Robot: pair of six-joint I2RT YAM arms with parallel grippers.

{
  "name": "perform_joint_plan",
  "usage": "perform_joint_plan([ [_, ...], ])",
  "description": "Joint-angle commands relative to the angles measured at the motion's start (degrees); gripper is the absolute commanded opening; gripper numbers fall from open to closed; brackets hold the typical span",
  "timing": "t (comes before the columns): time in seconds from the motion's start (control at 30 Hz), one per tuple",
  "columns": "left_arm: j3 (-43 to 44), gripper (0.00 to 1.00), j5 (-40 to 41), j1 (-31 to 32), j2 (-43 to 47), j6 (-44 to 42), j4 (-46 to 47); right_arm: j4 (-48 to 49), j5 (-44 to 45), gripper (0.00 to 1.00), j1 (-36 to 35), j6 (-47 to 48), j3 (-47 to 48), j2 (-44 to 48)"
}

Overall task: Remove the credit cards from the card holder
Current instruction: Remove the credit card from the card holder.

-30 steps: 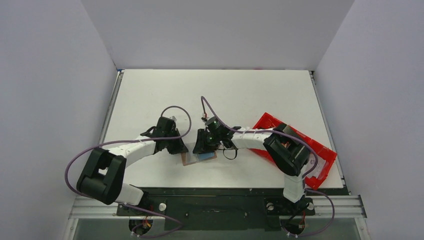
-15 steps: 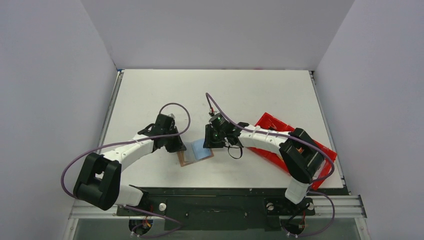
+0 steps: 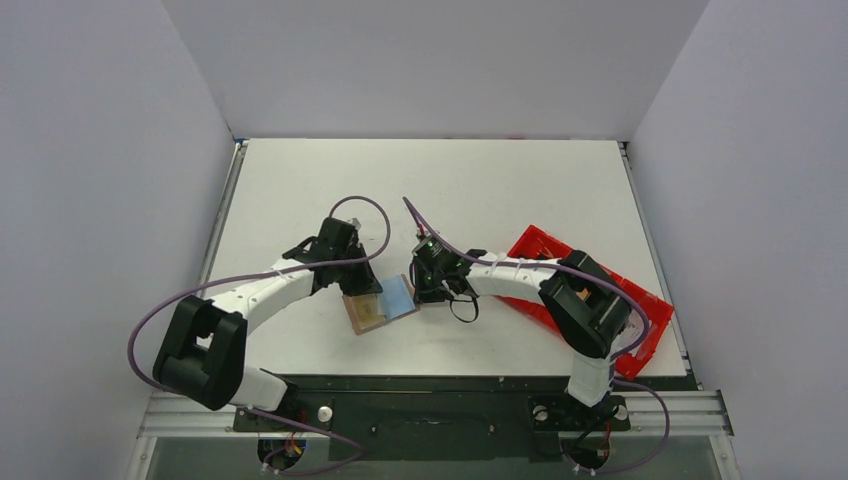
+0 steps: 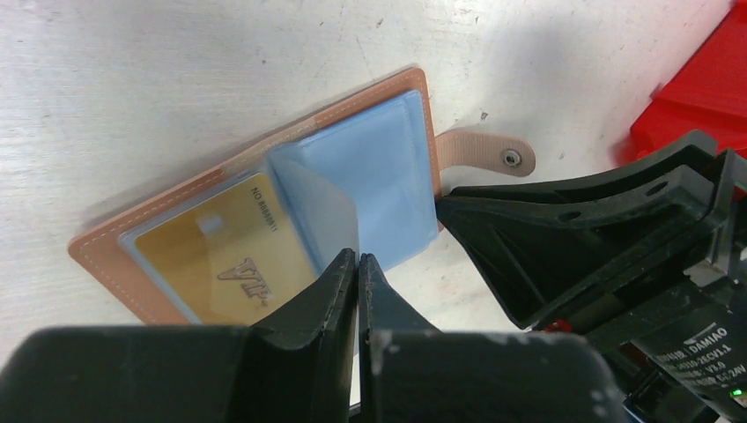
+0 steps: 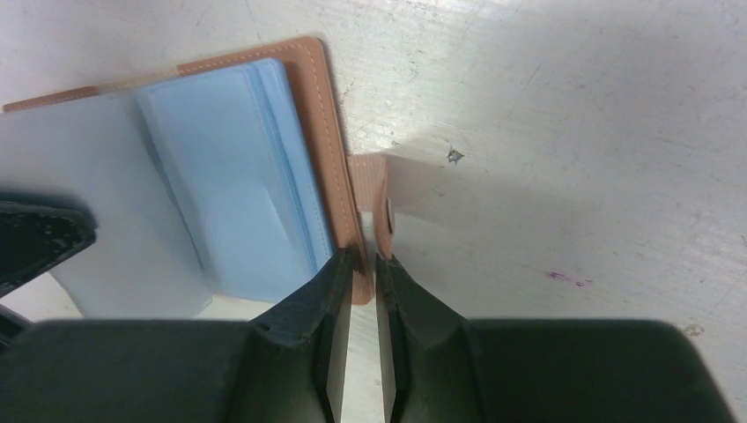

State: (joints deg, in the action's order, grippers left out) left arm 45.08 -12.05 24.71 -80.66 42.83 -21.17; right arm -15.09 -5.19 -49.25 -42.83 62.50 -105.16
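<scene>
The brown leather card holder (image 3: pixel 392 297) lies open on the table between both grippers. Its light blue inner panels (image 4: pixel 388 167) face up, and a gold card (image 4: pixel 211 256) sits in the left half, also seen from above (image 3: pixel 370 313). My left gripper (image 4: pixel 357 256) is shut on the edge of one lifted light blue panel. My right gripper (image 5: pixel 363 257) is shut on the holder's brown right edge, next to the strap tab (image 5: pixel 374 189). From above, the left gripper (image 3: pixel 365 290) and the right gripper (image 3: pixel 425 295) flank the holder.
A long red plastic tray (image 3: pixel 600 290) lies at the right, partly under the right arm, and its corner shows in the left wrist view (image 4: pixel 696 79). The right gripper's black fingers (image 4: pixel 528 229) sit close beside the holder. White walls enclose the table.
The left gripper has lifted and turned a blue panel, uncovering the gold card. The holder has turned slightly, and the right gripper has settled on its right edge.
</scene>
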Motion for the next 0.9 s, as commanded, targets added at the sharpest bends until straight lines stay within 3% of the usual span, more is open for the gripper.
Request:
perform_joint_plan([
  [0.0, 3.6, 0.00, -1.3, 1.4, -2.3, 0.5, 2.3, 0.6, 1.4, 0.13, -0.8, 0.2, 1.0, -0.1],
  [0.27, 5.5, 0.14, -2.4, 2.7, -7.1, 1.9, 6.0, 1.2, 0.8, 0.12, -1.5, -0.4, -0.4, 1.4],
  [0.5, 7.2, 0.33, -3.2, 3.6, -10.2, 2.7, 8.0, 0.3, 1.7, 0.12, -1.3, -0.6, -1.1, 4.8],
  [0.87, 8.1, 0.39, -4.0, 4.2, -13.2, 2.6, 8.6, -3.6, 5.0, 0.12, -1.1, -0.2, -0.6, 10.6],
])
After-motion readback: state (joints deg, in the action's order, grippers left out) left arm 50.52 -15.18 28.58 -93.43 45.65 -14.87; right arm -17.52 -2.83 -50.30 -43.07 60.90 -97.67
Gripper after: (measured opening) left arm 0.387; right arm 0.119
